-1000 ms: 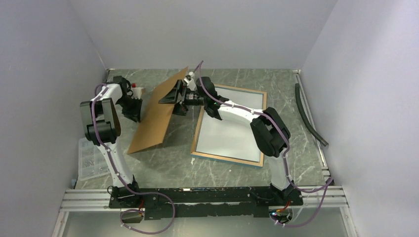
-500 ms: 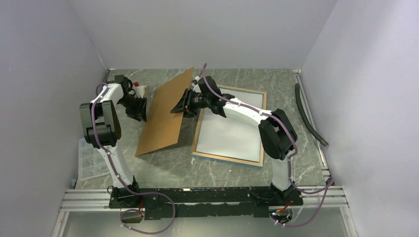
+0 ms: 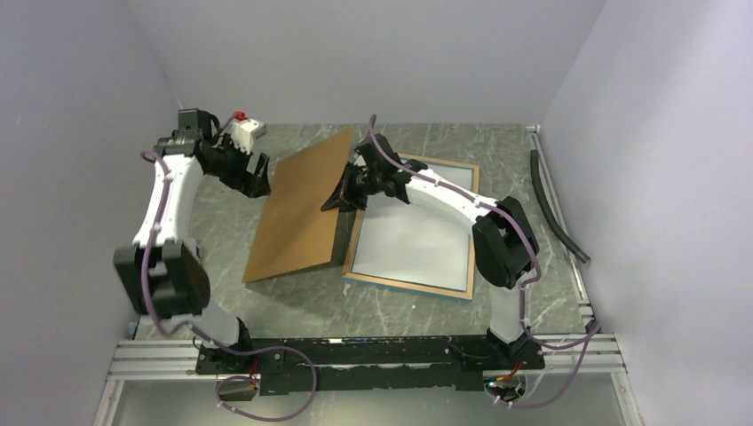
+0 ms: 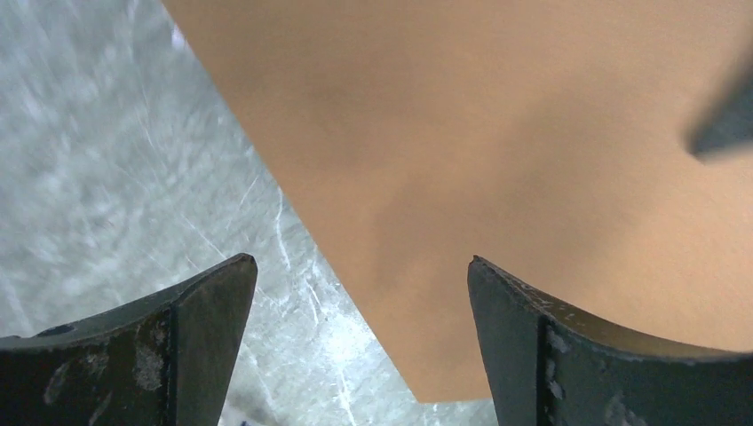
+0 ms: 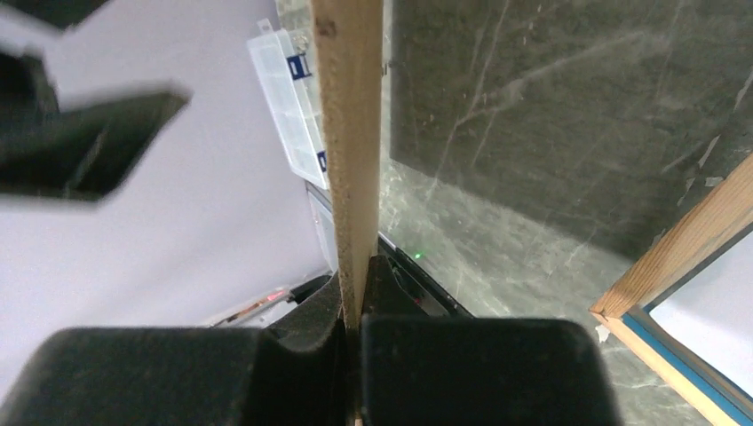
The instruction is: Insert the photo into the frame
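The frame (image 3: 408, 286) lies flat on the table (image 3: 302, 302), with its wood side up; a thin blue line shows at its near edge. The photo (image 3: 413, 235) lies inside the frame, white side up, and fills it.

Just left of the frame is a big brown board (image 3: 297, 213); it is tilted, and its right side sits close along the frame's left side. The right gripper (image 3: 342, 193) reaches over the frame's far left corner; its fingers (image 5: 462, 364) are pressed together on the thin edge of the brown board. In the right wrist view, the corner of the frame shows low on the right.

The left gripper (image 3: 256, 176) is further left of the frame, past the brown board, by the board's far left edge. Its fingers (image 4: 204, 311) are spread wide and pinch nothing; the board shows between them, but I cannot tell if it touches them.

A clear box (image 3: 164, 288) sits well left of the frame, at the table's edge.
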Controlling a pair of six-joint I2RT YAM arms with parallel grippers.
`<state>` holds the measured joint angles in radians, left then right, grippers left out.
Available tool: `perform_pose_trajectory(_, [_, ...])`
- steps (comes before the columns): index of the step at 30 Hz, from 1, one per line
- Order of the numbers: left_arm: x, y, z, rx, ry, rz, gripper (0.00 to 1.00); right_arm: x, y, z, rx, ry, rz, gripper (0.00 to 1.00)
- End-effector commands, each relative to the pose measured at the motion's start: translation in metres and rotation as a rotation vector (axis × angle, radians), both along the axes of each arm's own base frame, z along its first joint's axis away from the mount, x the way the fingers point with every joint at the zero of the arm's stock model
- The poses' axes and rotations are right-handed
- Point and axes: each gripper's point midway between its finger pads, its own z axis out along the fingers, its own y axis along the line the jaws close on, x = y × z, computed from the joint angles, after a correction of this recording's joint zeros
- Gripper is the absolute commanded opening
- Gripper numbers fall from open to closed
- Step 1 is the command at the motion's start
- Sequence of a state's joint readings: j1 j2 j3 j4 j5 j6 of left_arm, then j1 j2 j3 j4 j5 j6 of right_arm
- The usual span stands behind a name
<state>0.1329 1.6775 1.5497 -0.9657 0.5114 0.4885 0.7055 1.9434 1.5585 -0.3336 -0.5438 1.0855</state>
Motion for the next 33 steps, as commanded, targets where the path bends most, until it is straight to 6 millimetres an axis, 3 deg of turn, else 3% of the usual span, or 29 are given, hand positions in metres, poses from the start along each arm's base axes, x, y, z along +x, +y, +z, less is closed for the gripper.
perform_pose_trajectory(1, [-0.055, -0.048, 0.076, -0.003, -0.327, -0.360, 0.95, 0.031, -0.007, 0.097, 0.175, -0.137, -0.050, 0.00])
perform_pose_trajectory(6, [-0.112, -0.073, 0.099, 0.129, -0.473, -0.597, 0.95, 0.060, -0.032, 0.143, 0.277, -0.116, -0.149, 0.00])
perform_pose_trajectory(11, [-0.140, -0.070, 0.110, 0.252, -0.567, -0.717, 0.95, 0.067, -0.048, 0.177, 0.438, -0.027, -0.188, 0.00])
perform_pose_trajectory(16, [-0.131, -0.065, 0.122, 0.362, -0.764, -0.705, 0.93, 0.057, -0.054, 0.191, 0.458, -0.019, -0.174, 0.00])
perform_pose_trajectory(20, [-0.113, -0.059, 0.111, 0.464, -0.913, -0.684, 0.89, 0.043, -0.058, 0.200, 0.492, -0.009, -0.156, 0.01])
perform_pose_trajectory(26, [-0.086, -0.055, 0.137, 0.553, -1.108, -0.599, 0.81, 0.020, -0.065, 0.202, 0.499, -0.004, -0.138, 0.01])
perform_pose_trajectory(33, [-0.090, -0.065, 0.143, 0.536, -1.179, -0.638, 0.78, 0.002, -0.062, 0.205, 0.495, 0.001, -0.111, 0.02])
